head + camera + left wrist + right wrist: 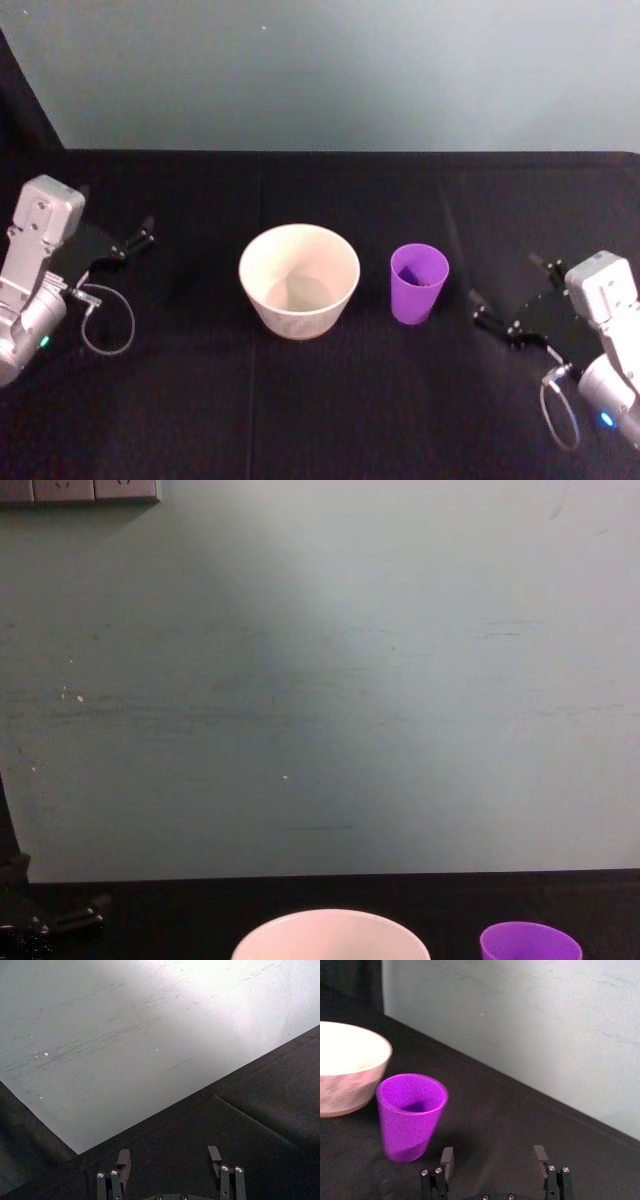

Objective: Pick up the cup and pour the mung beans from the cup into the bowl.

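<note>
The purple cup [419, 285] stands upright on the black table, just right of the wide pale bowl [300, 318]. Mung beans are hidden: the cup's inside shows only purple shade. My right gripper [505, 282] is open, low over the table to the right of the cup and apart from it. In the right wrist view the cup [411, 1115] stands ahead of the open right gripper [493, 1156], off toward one finger, with the bowl [345, 1095] beyond. My left gripper [140, 235] rests open at the far left, holding nothing, as the left wrist view also shows [169, 1157].
A black cloth [330, 410] covers the table up to a pale grey-green wall [330, 70] at the back. The chest view catches the bowl's rim [330, 922] and the cup's top [530, 943] at its lower edge. Loose cable loops hang by both wrists.
</note>
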### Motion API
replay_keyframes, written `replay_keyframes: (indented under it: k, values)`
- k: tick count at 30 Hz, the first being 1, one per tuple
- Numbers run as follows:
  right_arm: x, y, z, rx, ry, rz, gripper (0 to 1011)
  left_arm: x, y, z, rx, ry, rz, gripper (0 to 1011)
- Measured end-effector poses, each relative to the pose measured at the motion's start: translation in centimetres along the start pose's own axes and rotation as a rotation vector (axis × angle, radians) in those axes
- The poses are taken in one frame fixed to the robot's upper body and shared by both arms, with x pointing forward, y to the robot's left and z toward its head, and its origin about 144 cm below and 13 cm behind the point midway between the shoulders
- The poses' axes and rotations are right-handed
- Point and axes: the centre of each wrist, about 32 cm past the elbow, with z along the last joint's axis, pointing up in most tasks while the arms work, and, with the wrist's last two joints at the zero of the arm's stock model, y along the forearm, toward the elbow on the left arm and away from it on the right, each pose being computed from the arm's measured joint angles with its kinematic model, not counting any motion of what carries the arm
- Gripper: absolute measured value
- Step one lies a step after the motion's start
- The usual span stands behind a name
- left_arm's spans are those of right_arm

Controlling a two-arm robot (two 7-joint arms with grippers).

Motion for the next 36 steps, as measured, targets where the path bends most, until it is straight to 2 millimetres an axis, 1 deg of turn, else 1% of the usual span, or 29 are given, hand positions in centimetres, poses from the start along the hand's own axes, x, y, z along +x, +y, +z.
replay_keyframes:
  k: [6, 14, 22, 28, 36]
  values:
    - [-1.2, -0.8, -0.1, -0.004, 0.017, 0.055, 1004, 0.0, 0.0, 0.0, 0.000, 0.000, 0.000, 1000]
    - [-2.5, -0.5, 0.0, 0.028, 0.091, 0.114, 1004, 0.0, 0.0, 0.0, 0.000, 0.000, 0.000, 1000]
    - [-3.6, 1.3, 0.0, 0.053, 0.154, 0.142, 1004, 0.0, 0.0, 0.0, 0.000, 0.000, 0.000, 1000]
    - [-4.2, 2.9, 0.0, 0.066, 0.190, 0.146, 1004, 0.0, 0.0, 0.0, 0.000, 0.000, 0.000, 1000]
    - [-4.9, 4.5, 0.2, 0.082, 0.248, 0.143, 1004, 0.0, 0.0, 0.0, 0.000, 0.000, 0.000, 1000]
